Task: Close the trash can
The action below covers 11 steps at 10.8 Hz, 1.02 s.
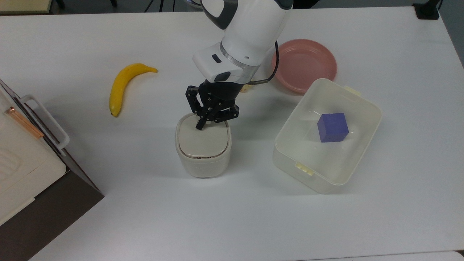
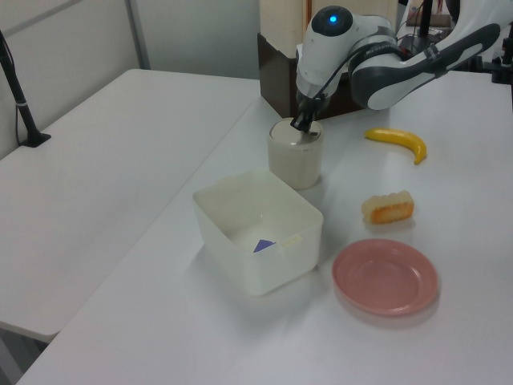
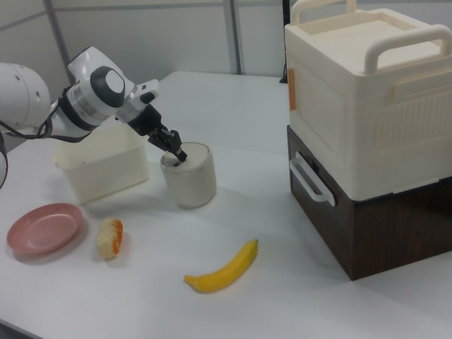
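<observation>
Jaws pinched together, empty, press the trash can (image 1: 203,145) lid between banana (image 1: 123,85) and tub (image 1: 290,154).

The arm (image 1: 246,32) is cut off by the top view's upper edge, and its wrist hides most of the small food item (image 1: 247,88) beside the pink plate (image 1: 304,65); the stacked container (image 1: 21,159) runs off the top view's left edge; in the left view, the tub (image 2: 258,233) wall hides most of the purple cube (image 2: 263,245); whether the gripper (image 1: 200,125) tips touch the trash can (image 1: 203,145) lid cannot be resolved; the lid button is too small to tell
</observation>
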Motion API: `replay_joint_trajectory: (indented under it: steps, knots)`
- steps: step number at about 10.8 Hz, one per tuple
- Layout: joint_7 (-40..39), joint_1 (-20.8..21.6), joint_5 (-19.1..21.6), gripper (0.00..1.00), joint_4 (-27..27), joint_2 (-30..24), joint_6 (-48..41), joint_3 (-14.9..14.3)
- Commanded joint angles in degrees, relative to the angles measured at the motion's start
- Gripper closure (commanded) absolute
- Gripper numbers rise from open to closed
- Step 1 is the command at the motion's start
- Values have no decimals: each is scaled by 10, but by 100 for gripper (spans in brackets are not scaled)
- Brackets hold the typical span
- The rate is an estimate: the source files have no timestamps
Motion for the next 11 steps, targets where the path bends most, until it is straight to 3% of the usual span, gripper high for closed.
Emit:
replay_joint_trajectory:
  steps: [1, 2, 4, 6, 8, 11]
  knots:
    - [13, -5, 7, 100, -20, -18, -12, 1]
    - [16, -13, 35, 100, -5, -27, -12, 2]
    - [9, -39, 134, 100, 19, -50, -12, 1]
    - [-3, -72, 218, 100, 11, -113, -18, 1]
    - [-76, -94, 293, 100, 16, -166, -99, -2]
    - [-264, -145, 405, 100, 15, -244, -225, -10]
